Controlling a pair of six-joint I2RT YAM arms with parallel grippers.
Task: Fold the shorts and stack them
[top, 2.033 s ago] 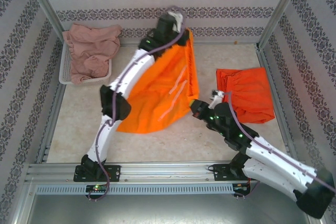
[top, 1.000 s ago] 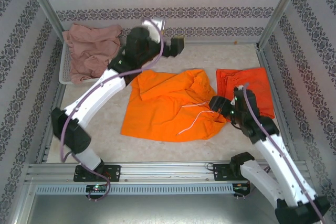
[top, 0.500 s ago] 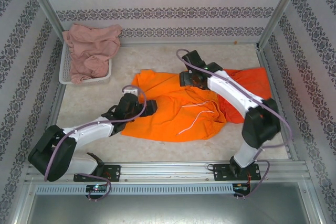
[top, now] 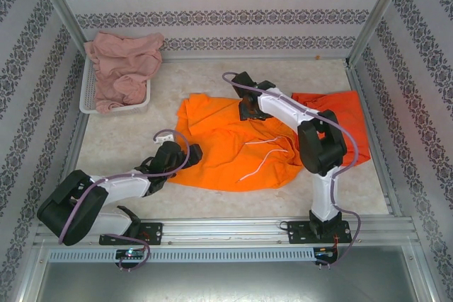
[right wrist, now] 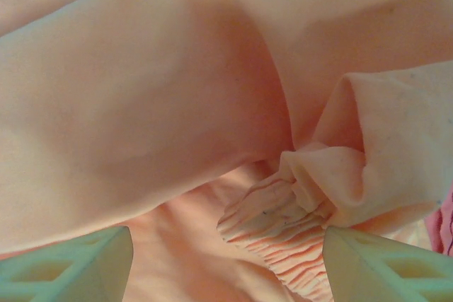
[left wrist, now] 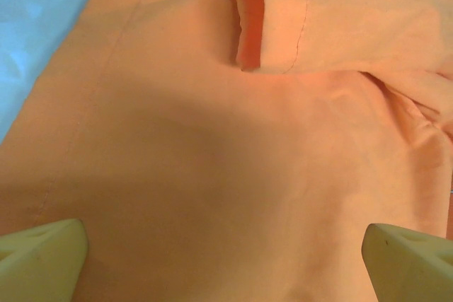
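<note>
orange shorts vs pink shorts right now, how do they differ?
Place: the orange shorts lie on the table mid-scene; the pink shorts sit in the basket at far left.
Pose: orange spread out though rumpled, drawstring showing; pink bunched in a heap.
Handling: the left gripper and right gripper are both open over the orange; pink is apart from both.
Shared: neither is folded yet.

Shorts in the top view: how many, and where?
3. The bright orange shorts lie spread mid-table; the red-orange shorts lie right of them; the dusty pink shorts are heaped in the white basket, far left. Others may hide underneath.
</note>
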